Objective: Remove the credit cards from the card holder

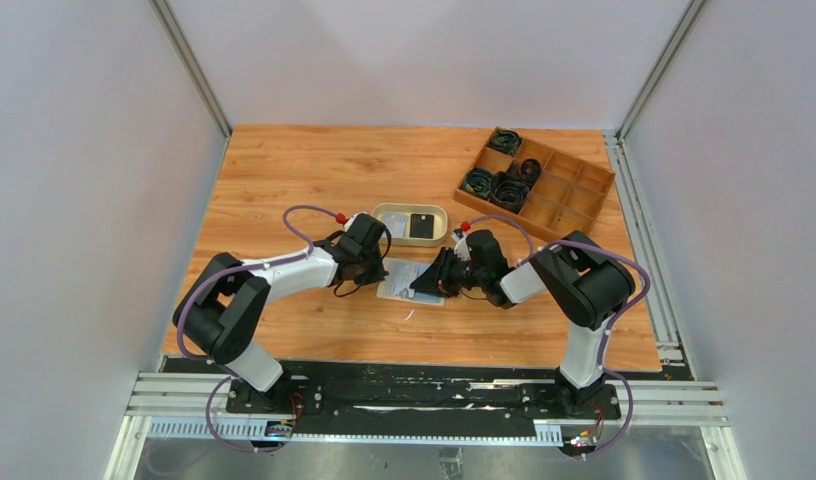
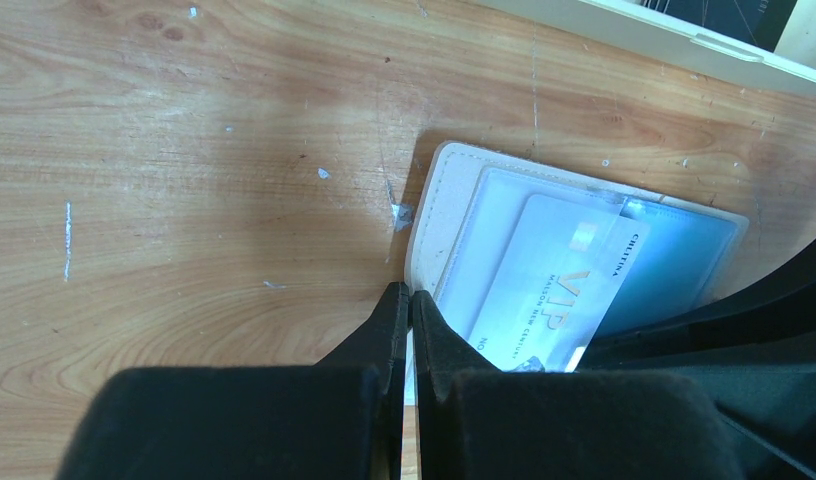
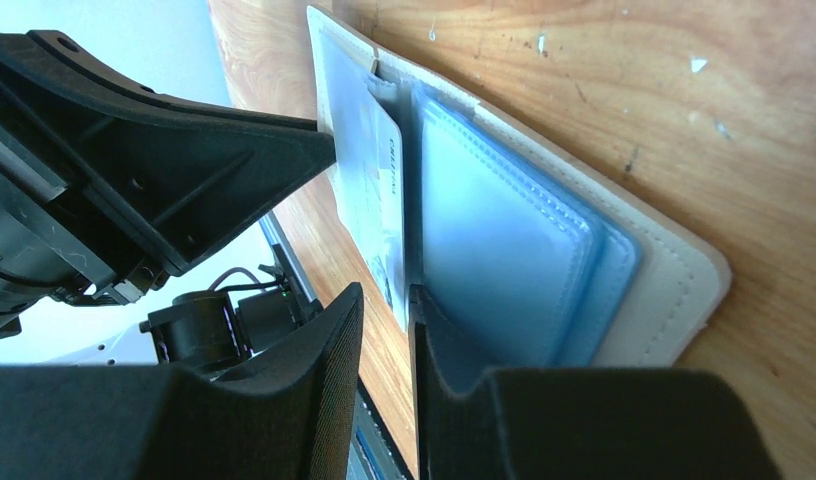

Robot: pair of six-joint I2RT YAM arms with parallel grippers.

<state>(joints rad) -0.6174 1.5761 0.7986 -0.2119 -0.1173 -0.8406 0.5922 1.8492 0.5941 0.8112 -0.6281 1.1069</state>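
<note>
**A:** Entry one, the surface and the room?

**B:** Tabletop [image 1: 284, 170]: orange-brown wood grain, with fine scratches and white flecks in the left wrist view. Walls [image 1: 74, 150]: pale grey, on three sides. Metal frame posts [image 1: 189, 65] stand at the far corners. A slotted rail [image 1: 424, 395] runs under the arm bases.

**A:** The card holder?

**B:** Card holder [image 1: 399, 281]: cream, lying open and flat between the two grippers, with its clear blue-tinted pockets facing up.

**A:** Left gripper?

**B:** Left gripper [image 2: 409, 300]: clenched with the card holder's edge between the jaws. Its tips touch the holder's stitched edge.

**A:** Right gripper?

**B:** Right gripper [image 3: 386, 300]: the jaws stand a narrow slit apart. The edge of a pale credit card [image 3: 379, 170] sits in that slit. The card lies askew, with one end tucked in a pocket. Whether it is pinched, I cannot tell.

**A:** Remaining stock?

**B:** Oval dish [image 1: 384, 213]: beige, just beyond both grippers, with a dark rectangle inside. Compartment tray [image 1: 569, 195]: brown wood, well beyond the right gripper and off to its right, with dark coils in several cells.
</note>
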